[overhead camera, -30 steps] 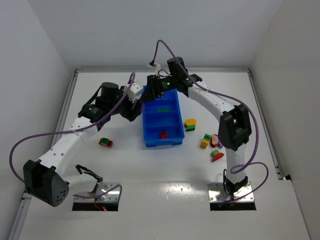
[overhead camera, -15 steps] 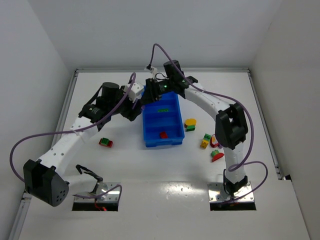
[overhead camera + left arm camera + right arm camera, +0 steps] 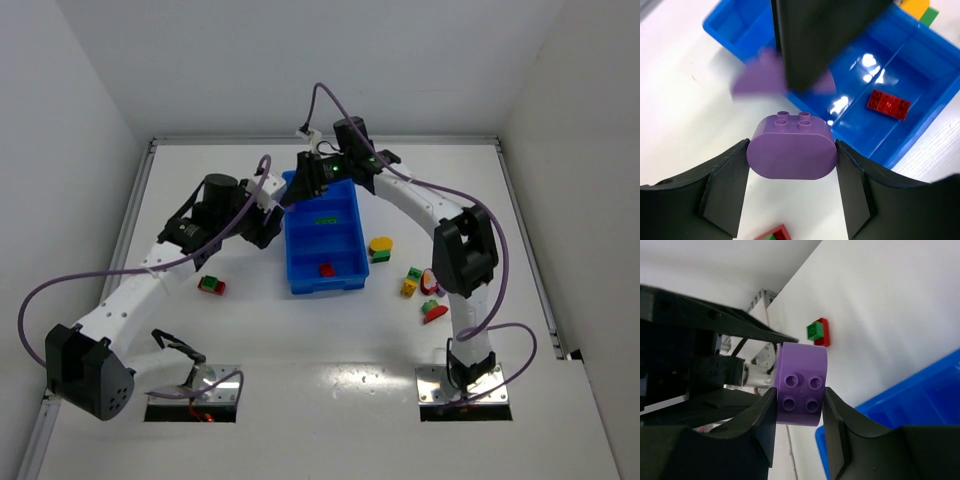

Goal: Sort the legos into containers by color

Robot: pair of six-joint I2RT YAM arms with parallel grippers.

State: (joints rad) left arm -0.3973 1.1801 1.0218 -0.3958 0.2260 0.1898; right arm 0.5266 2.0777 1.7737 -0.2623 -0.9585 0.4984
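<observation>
Your left hand [image 3: 791, 151] is closed on a purple lego [image 3: 790, 159], studs up, with the lego's long axis spanning the fingers. Your right hand [image 3: 799, 402] is closed on a second purple lego [image 3: 801, 382], studs facing its camera.

In the left wrist view, the right hand sits just beyond the left hand, at top centre.

In the top view, the tray [image 3: 292, 250] lies just right of the left hand, with its long axis running bottom to top. The right hand hangs over the tray's upper-left corner, so it is the nearer arm.

The red lego [image 3: 326, 269] fills the lowest compartment. The green lego [image 3: 325, 218] lies second from the top.

Expect to release purple into a compartment that holds neither.
</observation>
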